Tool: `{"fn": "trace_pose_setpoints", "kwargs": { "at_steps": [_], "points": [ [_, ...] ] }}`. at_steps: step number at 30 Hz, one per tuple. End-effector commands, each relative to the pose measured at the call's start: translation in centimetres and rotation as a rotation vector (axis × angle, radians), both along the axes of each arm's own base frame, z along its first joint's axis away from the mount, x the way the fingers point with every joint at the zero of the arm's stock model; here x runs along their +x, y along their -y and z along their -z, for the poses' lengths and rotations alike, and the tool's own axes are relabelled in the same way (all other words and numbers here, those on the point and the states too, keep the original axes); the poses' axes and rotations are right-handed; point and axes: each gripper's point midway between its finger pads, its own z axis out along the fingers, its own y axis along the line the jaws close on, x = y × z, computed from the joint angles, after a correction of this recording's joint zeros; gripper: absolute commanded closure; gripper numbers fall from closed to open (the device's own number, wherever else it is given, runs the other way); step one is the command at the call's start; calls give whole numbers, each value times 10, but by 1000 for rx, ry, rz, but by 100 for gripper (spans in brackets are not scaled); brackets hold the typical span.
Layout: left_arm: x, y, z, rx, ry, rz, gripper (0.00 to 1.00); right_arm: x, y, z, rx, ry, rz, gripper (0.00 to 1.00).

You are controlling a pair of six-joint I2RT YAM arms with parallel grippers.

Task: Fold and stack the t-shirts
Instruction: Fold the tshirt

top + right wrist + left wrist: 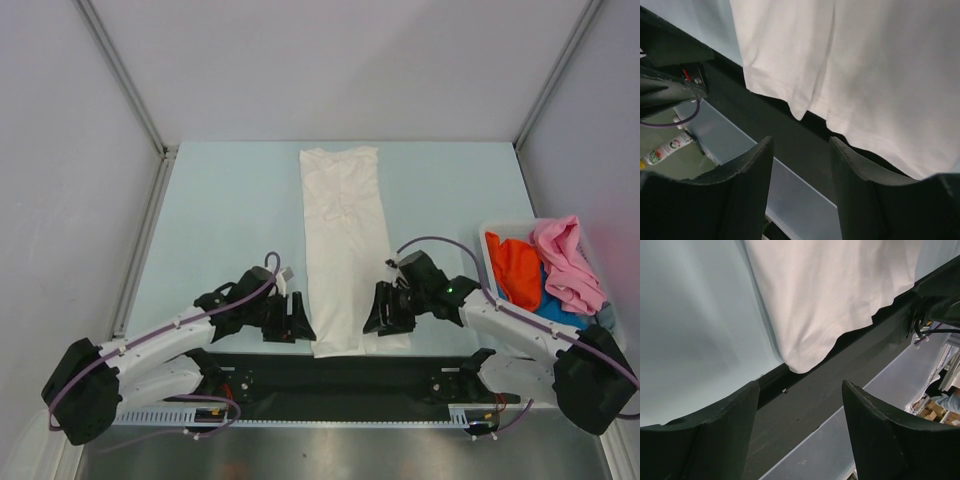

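Observation:
A white t-shirt [342,240] lies flat as a long narrow strip down the middle of the table, its hem reaching the dark strip at the near edge. My left gripper [298,322] hovers just left of the hem, open and empty; in its wrist view the gripper [800,385] has the shirt's [840,290] corner beyond its fingers. My right gripper [385,318] sits at the right end of the hem, also open and empty; its wrist view shows the gripper [801,140] short of the shirt's [865,75] edge. An orange shirt [515,270], a pink one [565,262] and a blue one [555,308] are bunched at the right.
A pale plastic bin [492,229] at the right table edge holds the bunched coloured shirts. A black strip [340,380] runs along the near edge between the arm bases. Metal frame rails [145,240] border the table's left side.

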Motion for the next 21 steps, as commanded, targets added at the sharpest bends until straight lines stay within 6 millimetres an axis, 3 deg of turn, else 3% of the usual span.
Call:
{"fn": "trace_pose_setpoints", "kwargs": {
  "at_steps": [1,6,14,21],
  "points": [
    [2,7,-8,-58,21,-21,27,-11,-32,-11,127,-6,6,46],
    [-1,6,-6,-70,14,-26,29,-18,-41,4,122,-39,22,46],
    [-7,8,-2,-72,-14,-19,33,-15,-45,21,94,-67,22,59],
    [-14,7,3,81,46,85,45,-18,-44,31,78,-87,24,70]
  ]
}}
